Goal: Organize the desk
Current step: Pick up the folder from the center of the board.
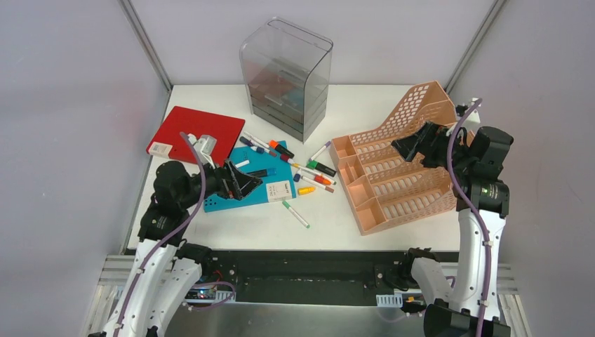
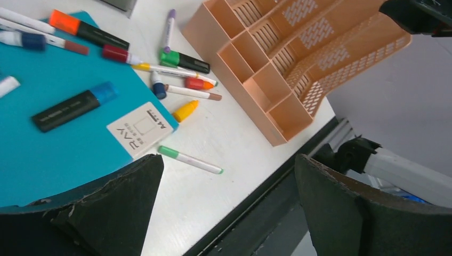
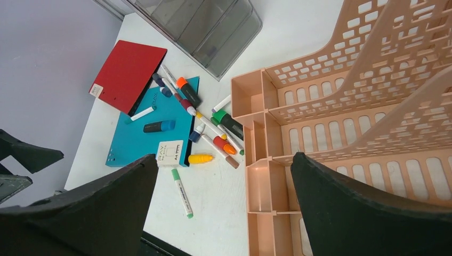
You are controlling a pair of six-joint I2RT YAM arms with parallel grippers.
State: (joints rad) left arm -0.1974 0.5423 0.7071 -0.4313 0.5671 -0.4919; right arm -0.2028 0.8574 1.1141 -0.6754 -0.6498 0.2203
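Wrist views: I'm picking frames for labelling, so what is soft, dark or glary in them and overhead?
Left wrist: left fingers dark and soft-edged, markers crisp. Right wrist: right fingers likewise dark, peach rack sharp. Top external: even light, faint reflections on the clear drawer box.

White arm links (image 1: pixel 473 242), black joints (image 1: pixel 487 151), black wedge-fingered grippers (image 1: pixel 247 184), purple cables (image 1: pixel 203 188) alongside

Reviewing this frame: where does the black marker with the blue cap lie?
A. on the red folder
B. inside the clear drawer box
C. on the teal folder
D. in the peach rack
C: the black marker with the blue cap lies flat on the teal folder, clear of the other places.
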